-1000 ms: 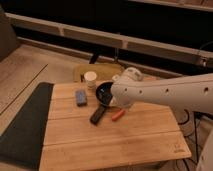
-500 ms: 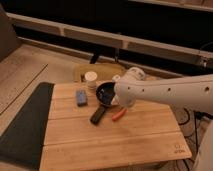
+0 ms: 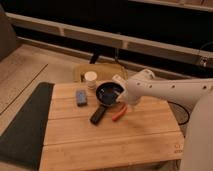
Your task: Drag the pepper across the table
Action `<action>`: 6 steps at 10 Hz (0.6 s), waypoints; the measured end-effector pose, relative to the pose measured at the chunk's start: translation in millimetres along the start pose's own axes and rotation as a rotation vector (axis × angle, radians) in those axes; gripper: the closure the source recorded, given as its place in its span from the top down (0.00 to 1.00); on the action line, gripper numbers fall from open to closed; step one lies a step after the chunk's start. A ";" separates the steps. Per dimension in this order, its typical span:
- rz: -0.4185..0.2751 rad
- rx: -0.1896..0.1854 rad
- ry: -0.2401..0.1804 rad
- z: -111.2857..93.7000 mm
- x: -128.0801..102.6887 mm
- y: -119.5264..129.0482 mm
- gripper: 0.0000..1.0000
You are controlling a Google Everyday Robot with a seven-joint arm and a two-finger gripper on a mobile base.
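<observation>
Lining up on the pepper point(image 3: 119, 113), which lies flat on the table point(image 3: 125, 146) just right of the pan point(image 3: 109, 92) handle.
The gripper point(image 3: 127, 103) hangs over the pepper's upper end, right beside the pan's rim, jaws spread wide with nothing in them. I'd drop straight down and pin the pepper lightly. Then slide it away from the pan, slow and low, so it doesn't roll free or bump the pan.

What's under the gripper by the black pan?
The pepper pokes out on the table; the gripper above it hides its upper end and part of the pan.
</observation>
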 end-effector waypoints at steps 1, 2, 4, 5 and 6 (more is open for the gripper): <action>0.003 -0.010 0.020 2.0 5.6 2.6 0.65; -0.003 -0.019 0.051 2.8 17.7 6.7 0.65; -0.051 -0.014 0.093 0.2 43.3 15.6 0.65; -0.076 0.005 0.106 -1.6 53.1 14.3 0.65; -0.094 0.039 0.117 -0.9 59.1 7.0 0.65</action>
